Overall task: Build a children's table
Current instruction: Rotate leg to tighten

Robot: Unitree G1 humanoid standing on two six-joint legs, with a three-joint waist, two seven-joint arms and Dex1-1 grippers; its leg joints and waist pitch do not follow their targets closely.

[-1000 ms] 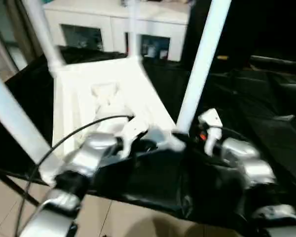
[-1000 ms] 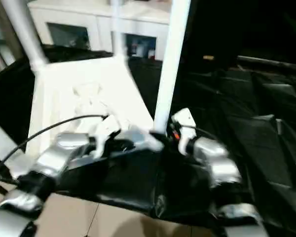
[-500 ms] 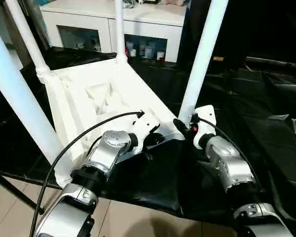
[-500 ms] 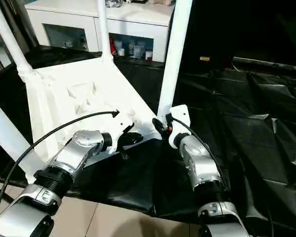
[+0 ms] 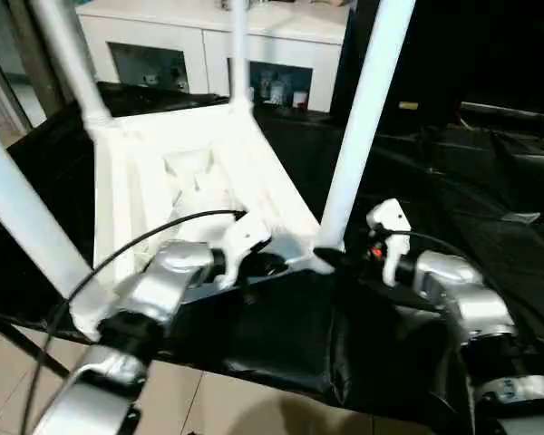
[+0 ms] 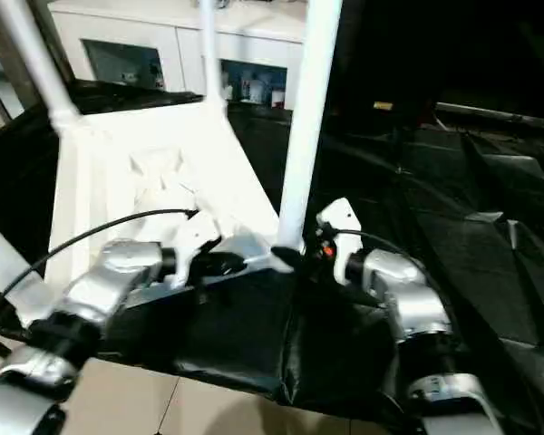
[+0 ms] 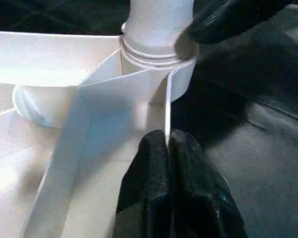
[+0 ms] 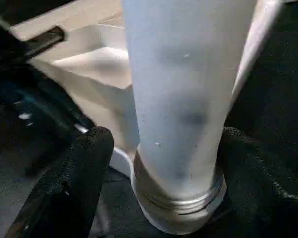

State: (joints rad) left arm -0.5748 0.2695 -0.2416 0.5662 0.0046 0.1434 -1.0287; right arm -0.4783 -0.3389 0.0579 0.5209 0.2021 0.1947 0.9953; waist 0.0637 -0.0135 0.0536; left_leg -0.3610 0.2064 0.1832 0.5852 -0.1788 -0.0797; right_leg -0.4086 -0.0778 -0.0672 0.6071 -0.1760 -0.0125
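Note:
The children's table lies upside down: its white ribbed tabletop (image 5: 199,172) rests on the black-covered surface with white legs standing up from the corner sockets. My left gripper (image 7: 168,136) is shut on the tabletop's thin rim right beside the near right socket (image 7: 159,64). The near right leg (image 5: 358,127) rises from that socket. My right gripper (image 5: 331,258) is open around this leg's base (image 8: 184,84), one finger (image 8: 79,168) standing clear of it on one side, the other finger (image 8: 253,163) close against the opposite side.
More legs stand at the far left (image 5: 68,54), far middle (image 5: 238,45) and near left (image 5: 27,227). A white glass-doored cabinet (image 5: 281,45) is behind. Crinkled black sheeting (image 5: 471,181) covers the work surface; its front edge drops to tiled floor (image 5: 218,399). A black cable (image 5: 127,254) loops over my left forearm.
My right gripper's fingers have spread wider around the leg's base. The left gripper stays shut on the rim. The head view has shifted and tilted.

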